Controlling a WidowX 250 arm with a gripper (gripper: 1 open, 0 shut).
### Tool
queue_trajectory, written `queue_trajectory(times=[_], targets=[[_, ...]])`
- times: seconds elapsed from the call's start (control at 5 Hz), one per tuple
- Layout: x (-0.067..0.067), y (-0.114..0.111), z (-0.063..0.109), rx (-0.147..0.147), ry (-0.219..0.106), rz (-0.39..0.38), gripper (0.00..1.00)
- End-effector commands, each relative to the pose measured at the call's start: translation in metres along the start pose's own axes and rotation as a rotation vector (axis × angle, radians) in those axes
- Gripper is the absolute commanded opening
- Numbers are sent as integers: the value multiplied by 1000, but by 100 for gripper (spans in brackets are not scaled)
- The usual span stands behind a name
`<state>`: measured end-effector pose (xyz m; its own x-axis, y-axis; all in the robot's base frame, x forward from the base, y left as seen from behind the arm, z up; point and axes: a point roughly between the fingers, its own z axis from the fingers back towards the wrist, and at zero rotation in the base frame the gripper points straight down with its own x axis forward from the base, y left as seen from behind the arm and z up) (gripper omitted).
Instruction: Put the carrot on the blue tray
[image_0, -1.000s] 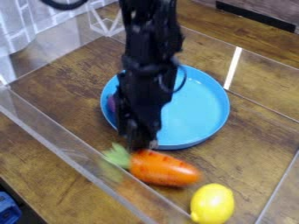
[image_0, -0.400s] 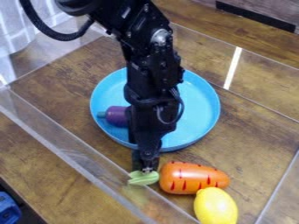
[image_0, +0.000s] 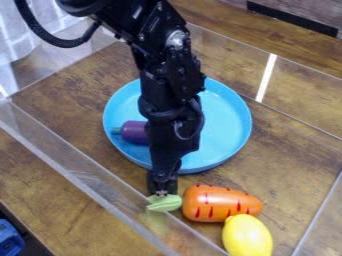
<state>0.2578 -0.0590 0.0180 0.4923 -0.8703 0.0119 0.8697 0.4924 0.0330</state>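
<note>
Not yet done. Carrot (image_0: 221, 202) lying on its side on the wooden desk (image_0: 80, 90), just outside the blue tray (image_0: 227, 120) at the tray's near rim, close to it but apart from it; leafy green top (image_0: 163, 203) pointing away from the lemon (image_0: 246, 239), orange body reaching toward it. Lemon touching or nearly touching the carrot on the side away from the tray.

End effector (image_0: 160, 184) pointing down, hanging at the carrot's green top, just off the tray's near edge. Fingers small and dark in the picture; reads as spread, with nothing pinched between them. Cannot tell whether a fingertip touches the leaves.

On the tray itself: a purple eggplant (image_0: 132, 131), near the rim, partly hidden behind the arm. No carrot there.

Left, as a judgement: closing on the carrot, lifting it clear of the desk, carrying it over the raised rim, setting it down on bare blue beside the eggplant, letting go. So early in the task, at the grasp stage.

No brand, label or readable writing anywhere in view.
</note>
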Motion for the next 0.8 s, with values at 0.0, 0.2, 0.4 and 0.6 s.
queue_trajectory(times=[0.0,0.2,0.4,0.6], targets=[[-8,2,6,10,-25,-88,100],[-1,6,6,15,-38,-105,100],[6,11,5,20,-50,-122,100],[13,14,5,22,-63,-142,100]])
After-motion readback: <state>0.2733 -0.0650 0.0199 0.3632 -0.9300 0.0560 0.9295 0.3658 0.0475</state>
